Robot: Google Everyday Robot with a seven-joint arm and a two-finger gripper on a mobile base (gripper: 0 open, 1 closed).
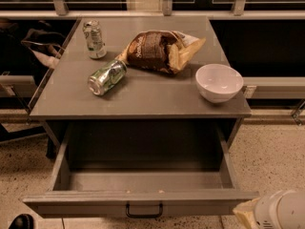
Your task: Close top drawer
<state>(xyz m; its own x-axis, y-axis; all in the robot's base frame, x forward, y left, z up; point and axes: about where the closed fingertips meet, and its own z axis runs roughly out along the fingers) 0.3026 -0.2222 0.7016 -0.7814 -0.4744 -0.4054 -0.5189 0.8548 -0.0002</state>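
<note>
The top drawer (143, 200) stood pulled well out of the grey desk (143, 99) and filled the lower half of the frame. Its long flat front panel ran along the bottom edge, with a small black loop handle (144, 211) at its centre. The tool (276, 212) showed only as a white rounded body with a pale yellowish part at its left end. It sat in the lower right corner of the frame, just beside the right end of the drawer front, and whether it was released or clenched could not be told. On the desk top, a standing can (94, 39) was at the upper left and a tipped can (107, 77) lay on its side nearer the middle. A crumpled brown snack bag (159, 50) lay at the upper centre, and a white bowl (218, 82) sat near the right edge.
</note>
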